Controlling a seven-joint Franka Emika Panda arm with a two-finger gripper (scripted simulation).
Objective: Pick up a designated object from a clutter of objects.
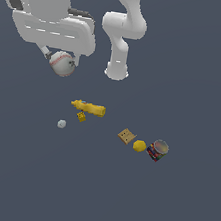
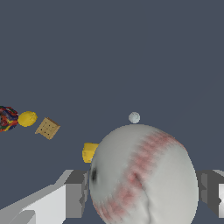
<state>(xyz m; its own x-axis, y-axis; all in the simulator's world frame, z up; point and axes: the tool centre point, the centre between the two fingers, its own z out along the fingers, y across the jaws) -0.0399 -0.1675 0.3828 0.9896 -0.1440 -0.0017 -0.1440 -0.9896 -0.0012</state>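
The white baseball with red stitching [image 1: 62, 63] hangs high above the floor, held between my gripper's fingers [image 1: 62, 60]. In the wrist view the baseball [image 2: 142, 175] fills the space between the two grey fingers [image 2: 76, 192]. The gripper [image 2: 144, 192] is shut on it. On the floor lie the yellow bottle [image 1: 89, 108], the tiny yellow block [image 1: 81, 117], the pale ball [image 1: 62, 123], the tan cracker-like square [image 1: 126, 136], the lemon [image 1: 139, 146] and the labelled can [image 1: 157, 150].
The arm's white base column [image 1: 118, 58] stands behind the clutter. In the wrist view the pale ball [image 2: 134, 117], the cracker square [image 2: 47, 128], the lemon [image 2: 27, 118], the can [image 2: 6, 118] and part of the yellow bottle [image 2: 89, 152] show below.
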